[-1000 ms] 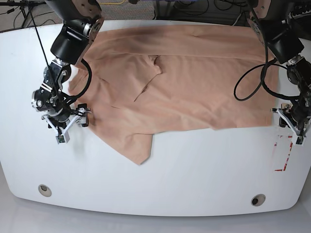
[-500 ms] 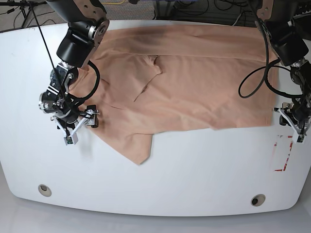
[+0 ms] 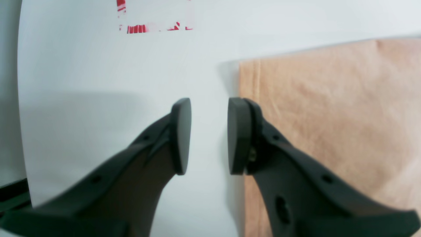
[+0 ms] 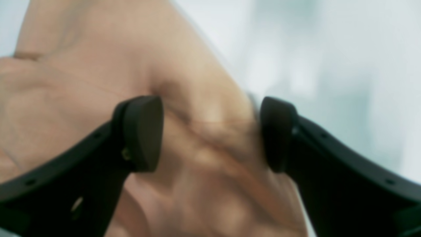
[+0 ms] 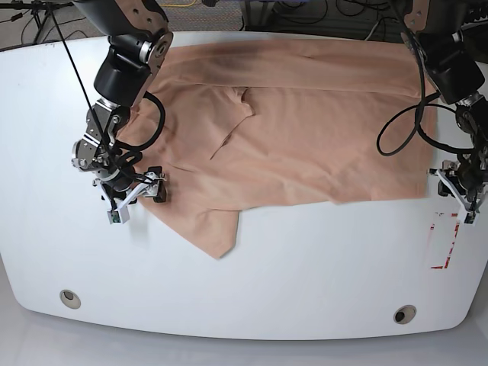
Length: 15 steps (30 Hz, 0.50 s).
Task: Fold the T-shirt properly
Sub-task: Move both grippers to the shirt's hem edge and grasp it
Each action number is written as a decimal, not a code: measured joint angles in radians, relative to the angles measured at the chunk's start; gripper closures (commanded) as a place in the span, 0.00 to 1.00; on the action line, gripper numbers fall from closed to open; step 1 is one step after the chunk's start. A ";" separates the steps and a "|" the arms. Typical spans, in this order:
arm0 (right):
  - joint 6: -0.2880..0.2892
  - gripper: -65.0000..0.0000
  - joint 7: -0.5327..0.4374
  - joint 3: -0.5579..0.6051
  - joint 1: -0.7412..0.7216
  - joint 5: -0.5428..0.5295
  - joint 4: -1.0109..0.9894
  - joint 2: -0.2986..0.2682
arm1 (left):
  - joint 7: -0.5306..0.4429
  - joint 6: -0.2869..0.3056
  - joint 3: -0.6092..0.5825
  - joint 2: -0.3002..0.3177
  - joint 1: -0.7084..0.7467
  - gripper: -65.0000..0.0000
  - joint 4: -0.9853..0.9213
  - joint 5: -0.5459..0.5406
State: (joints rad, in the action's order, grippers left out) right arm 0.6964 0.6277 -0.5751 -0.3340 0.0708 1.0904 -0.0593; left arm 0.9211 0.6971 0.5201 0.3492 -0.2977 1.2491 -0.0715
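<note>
T-shirt (image 5: pixel 290 145): spread mostly flat across far half of bench (image 5: pixel 305 274), one sleeve toward front | right gripper (image 4: pixel 210 133): fingers spread, straddling rumpled sleeve edge | left gripper (image 3: pixel 205 135): fingers parted, empty, at hem corner | progress: early; folds not yet made.

A white table (image 5: pixel 290 274) with rounded corners fills most of the base view, its glossy top lit evenly and giving soft reflections. Two round metal-rimmed holes are set near its front edge, one at the left (image 5: pixel 70 298) and one at the right (image 5: pixel 405 313). A worn red rectangular marking (image 5: pixel 444 240) sits near the right edge. Beyond the far edge, black cables (image 5: pixel 30 19) trail across a dark floor. A pale floor (image 5: pixel 15 335) shows under the front corners.
</note>
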 measured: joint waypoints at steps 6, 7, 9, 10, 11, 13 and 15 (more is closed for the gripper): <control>0.000 0.64 -0.024 0.000 0.020 -0.013 0.003 0.001 | -0.110 0.003 -0.045 0.003 -0.036 0.74 -0.125 -0.015; 0.000 0.74 -0.022 0.000 0.021 -0.015 0.003 0.000 | -0.134 0.007 -0.044 0.005 -0.039 0.74 -0.156 -0.012; 0.000 0.91 -0.021 -0.001 0.024 -0.015 0.003 -0.002 | -0.162 0.003 -0.042 0.007 -0.051 0.74 -0.207 -0.006; 0.000 0.98 -0.014 -0.001 0.024 -0.014 0.003 -0.002 | -0.183 0.000 -0.040 0.012 -0.058 0.74 -0.250 -0.002; 0.000 1.00 -0.014 -0.001 0.025 -0.014 0.003 -0.002 | -0.198 -0.005 -0.040 0.012 -0.065 0.74 -0.280 0.007; 0.000 1.00 -0.015 0.001 0.025 -0.014 0.002 0.001 | -0.240 -0.004 -0.047 0.018 -0.080 0.68 -0.339 0.007; 0.000 0.97 -0.014 0.002 0.026 -0.016 0.002 0.002 | -0.266 -0.004 -0.061 0.021 -0.093 0.59 -0.388 0.005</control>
State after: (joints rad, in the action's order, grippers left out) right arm 0.6960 0.6132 -0.5735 -0.3084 0.0551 1.0927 -0.0574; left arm 0.6548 0.6930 0.4587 0.3698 -0.3904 0.8616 -0.0669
